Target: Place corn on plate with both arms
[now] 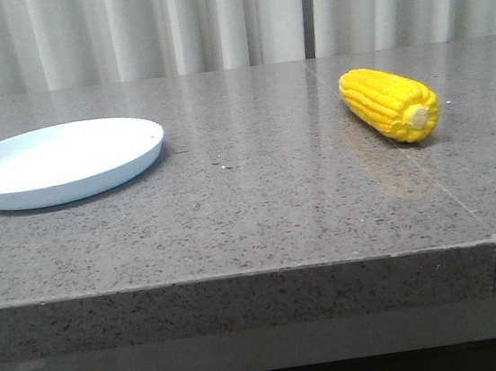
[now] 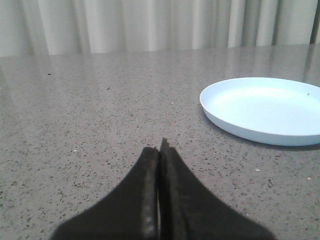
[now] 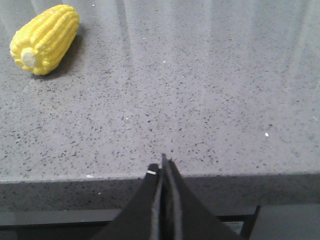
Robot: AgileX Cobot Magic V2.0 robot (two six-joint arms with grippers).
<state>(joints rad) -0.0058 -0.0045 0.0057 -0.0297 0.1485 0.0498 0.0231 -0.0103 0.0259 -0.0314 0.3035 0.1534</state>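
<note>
The yellow corn lies on the grey stone table at the right, its pale stub end toward the front; it also shows in the right wrist view. The pale blue plate sits empty at the left and shows in the left wrist view. Neither gripper shows in the front view. My left gripper is shut and empty, well above the table, well short of the plate. My right gripper is shut and empty, at the table's front edge, far from the corn.
The grey speckled table has a front edge with a seam at the right. Pale curtains hang behind the table.
</note>
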